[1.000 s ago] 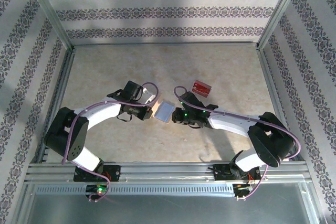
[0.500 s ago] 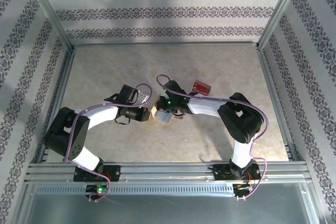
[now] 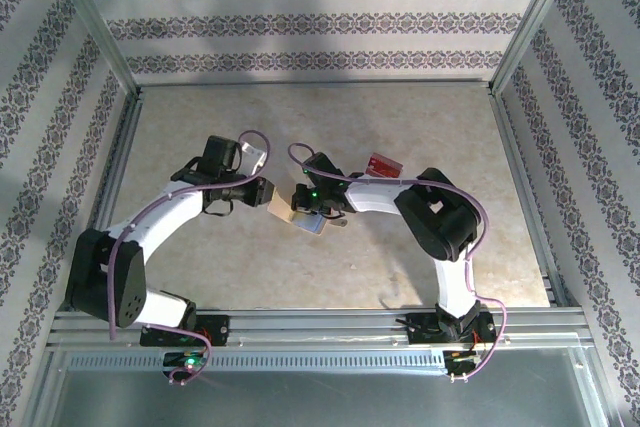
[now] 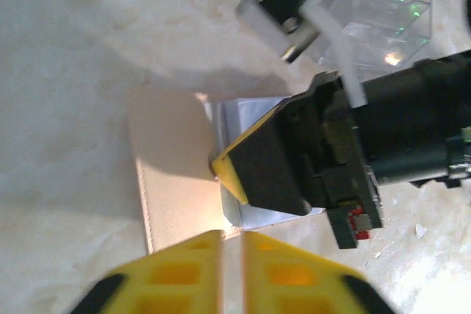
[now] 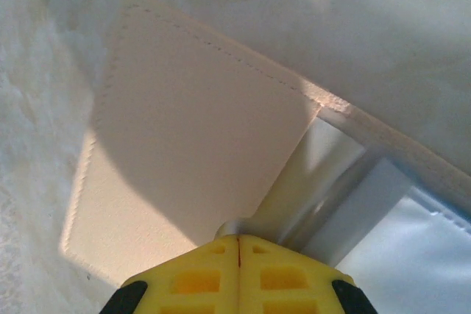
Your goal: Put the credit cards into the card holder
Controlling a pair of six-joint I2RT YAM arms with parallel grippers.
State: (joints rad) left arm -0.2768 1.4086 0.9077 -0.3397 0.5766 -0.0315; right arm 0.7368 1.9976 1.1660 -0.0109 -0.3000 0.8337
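Pale table [image 3: 200, 137] carries 2 arms, the left arm [image 3: 165, 209] & the right arm [image 3: 440, 222], both bent inward so their tips meet near mid-table. There are 2 grippers, both at the 1 card holder [image 5: 191, 145]. It lies open & flat just left of centre, w/ the tan flap to the left & the clear sleeves [image 5: 412, 255] spread to the right. On the left gripper [image 4: 232, 246] the yellow fingers sit together w/ only a hairline slit btwn them, tips in line w/ the near edge of the tan flap. That edge goes under the fingers & isn't pinched, but can't tell if it's touched. On the right gripper [image 5: 238, 244] the fingers are pressed fully together w/ no gap, tips down at the fold where flap meets sleeves. A pale sleeve edge runs right up to those tips, but a grip on it isn't certain. In the left wrist view the right gripper lies over the sleeves, touching them. The credit cards [image 3: 383, 165] make 1 small red cluster on the table, farther from the bases & to the right of the holder. They sit just beside the right arm's forearm, apart from both grippers. No. of cards in the cluster can't be made out.
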